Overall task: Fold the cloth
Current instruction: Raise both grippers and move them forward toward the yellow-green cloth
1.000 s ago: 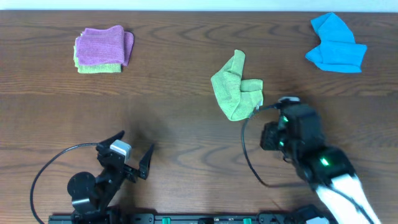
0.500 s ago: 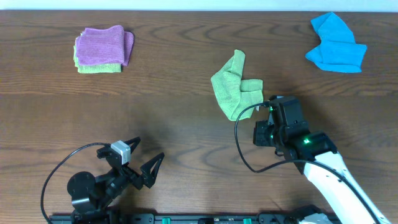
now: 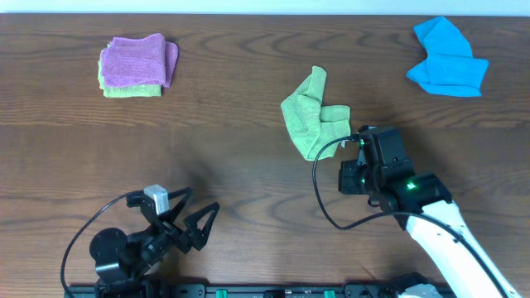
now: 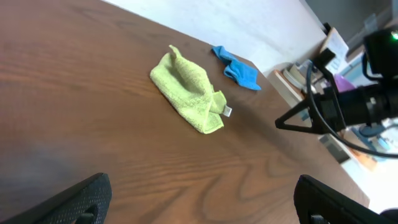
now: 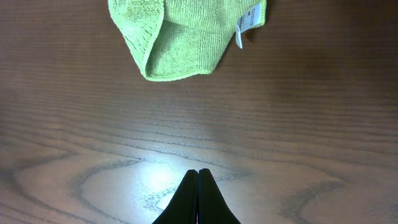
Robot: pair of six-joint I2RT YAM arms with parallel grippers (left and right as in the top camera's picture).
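The lime-green cloth (image 3: 313,116) lies crumpled and partly folded over itself at the table's middle back. It shows in the left wrist view (image 4: 189,93) and at the top of the right wrist view (image 5: 180,31), its white tag (image 5: 249,22) at the right corner. My right gripper (image 3: 362,134) is shut and empty, just right of and below the cloth; its tips (image 5: 198,177) hover over bare wood short of the cloth's edge. My left gripper (image 3: 195,211) is wide open and empty at the front left, far from the cloth, with its fingers at the bottom corners of the left wrist view (image 4: 202,208).
A purple cloth (image 3: 137,60) lies on another green cloth at the back left. A bright blue cloth (image 3: 447,58) lies at the back right, also in the left wrist view (image 4: 236,68). My right arm (image 4: 336,109) and its black cable (image 3: 325,199) are near the cloth.
My right gripper has moved down and slightly left, closer to the cloth's lower right corner, then held still. My left gripper has swung a little right and lower. The cloth has not moved.
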